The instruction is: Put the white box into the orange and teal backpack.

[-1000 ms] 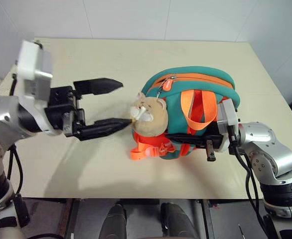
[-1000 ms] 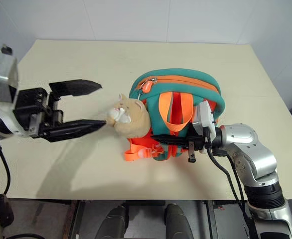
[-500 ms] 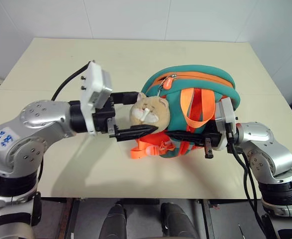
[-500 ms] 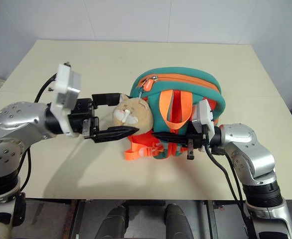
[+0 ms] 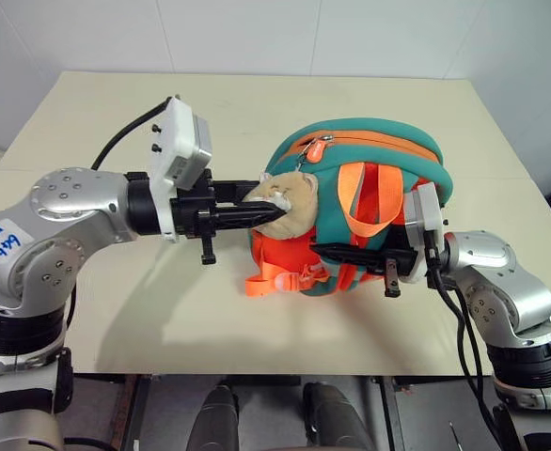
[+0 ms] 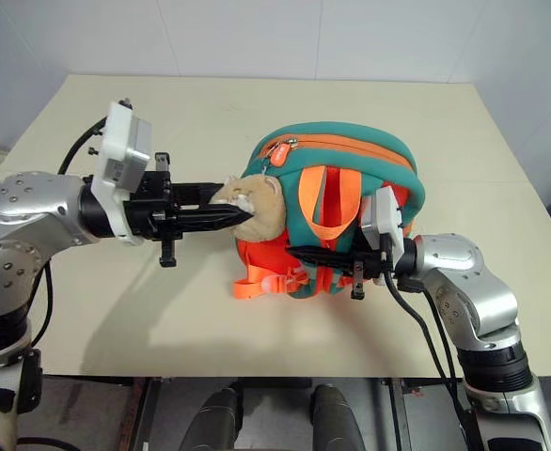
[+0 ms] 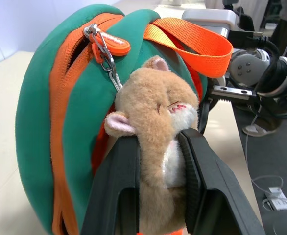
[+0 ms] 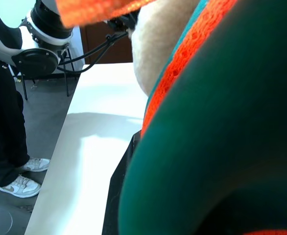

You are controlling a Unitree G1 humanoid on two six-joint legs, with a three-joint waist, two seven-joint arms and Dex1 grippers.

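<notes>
From the left eye view, the orange and teal backpack (image 5: 369,211) is seen on the middle of the table (image 5: 116,329), a little to the right; a plush animal (image 5: 290,202) is fixed on its left side; the left gripper (image 5: 261,211) is brought in from the left and its two black fingers are pressed in on the plush animal; the right gripper (image 5: 351,256) is pushed in from the right along the near side of the backpack, among the orange straps (image 5: 369,197); its fingers look closed tight, but what is held between them cannot be told. The white box is not found on the table, so its place cannot be told.

From the right eye view, the same things are seen; the zip pull (image 6: 277,155) is at the left end of the teal top, and the zip looks shut.

From the left wrist view, the plush animal is squeezed between the two fingers (image 7: 116,191), with only a narrow gap left for it; the little chain to the zip pull hangs just above.

From the right wrist view, teal and orange cloth is seen very close; a person's shoes (image 8: 21,183) are seen on the floor beside the table.

Something could go wrong here; the plush is soft and could slip out if it is tugged; a hard pull could drag the whole backpack or strain the little chain; the bag may stay shut with no room made for the box.
</notes>
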